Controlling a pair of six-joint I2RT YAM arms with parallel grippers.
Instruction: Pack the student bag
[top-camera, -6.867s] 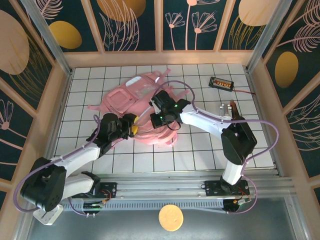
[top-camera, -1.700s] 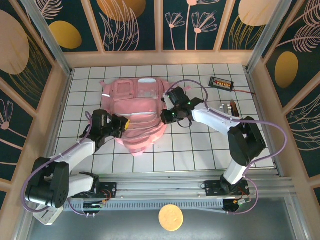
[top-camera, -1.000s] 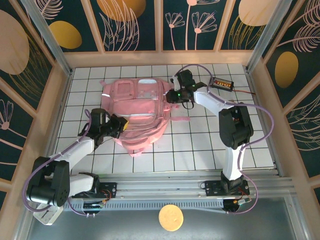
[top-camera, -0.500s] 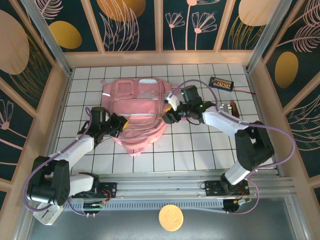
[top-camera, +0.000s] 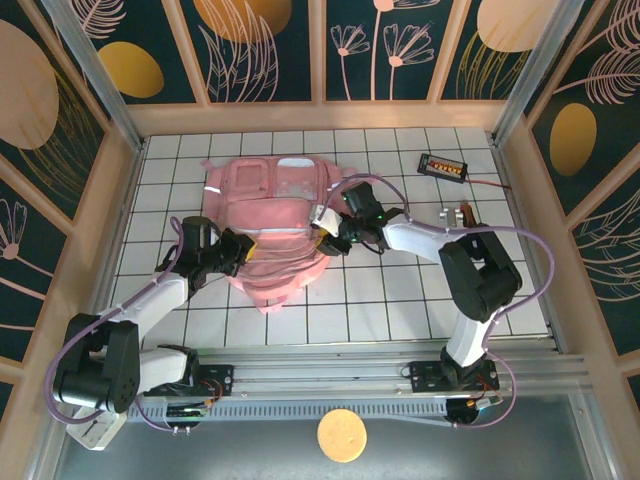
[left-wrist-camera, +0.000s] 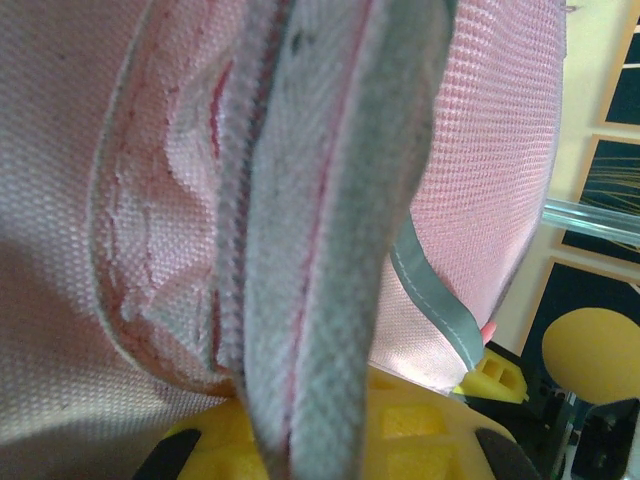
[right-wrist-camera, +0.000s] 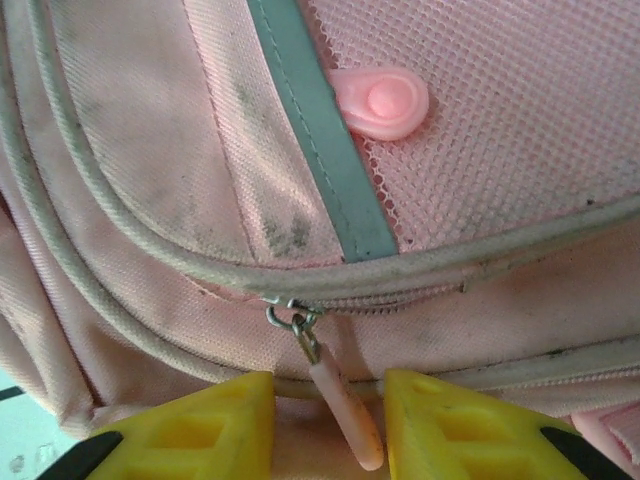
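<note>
The student bag (top-camera: 275, 225) lies flat on the tiled table, a big pink backpack with its clear front pocket facing up. My left gripper (top-camera: 238, 249) is at its left edge, shut on a fold of grey-pink webbing and fabric (left-wrist-camera: 320, 250) that runs down between the yellow fingers (left-wrist-camera: 420, 430). My right gripper (top-camera: 326, 236) is at the bag's right side. Its jaws stand open, a yellow finger (right-wrist-camera: 210, 425) on each side of a pink zip pull (right-wrist-camera: 345, 415) that hangs from a shut zip (right-wrist-camera: 400, 300), with a gap on both sides.
A small black device (top-camera: 443, 165) with orange parts and a cable lies at the back right. Metal pieces (top-camera: 458, 213) sit near the right wall. Wooden walls enclose the white tiled table (top-camera: 400, 290).
My right gripper has turned at the bag's right side, and its jaws have narrowed around the zip pull. The left gripper and bag have shifted.
</note>
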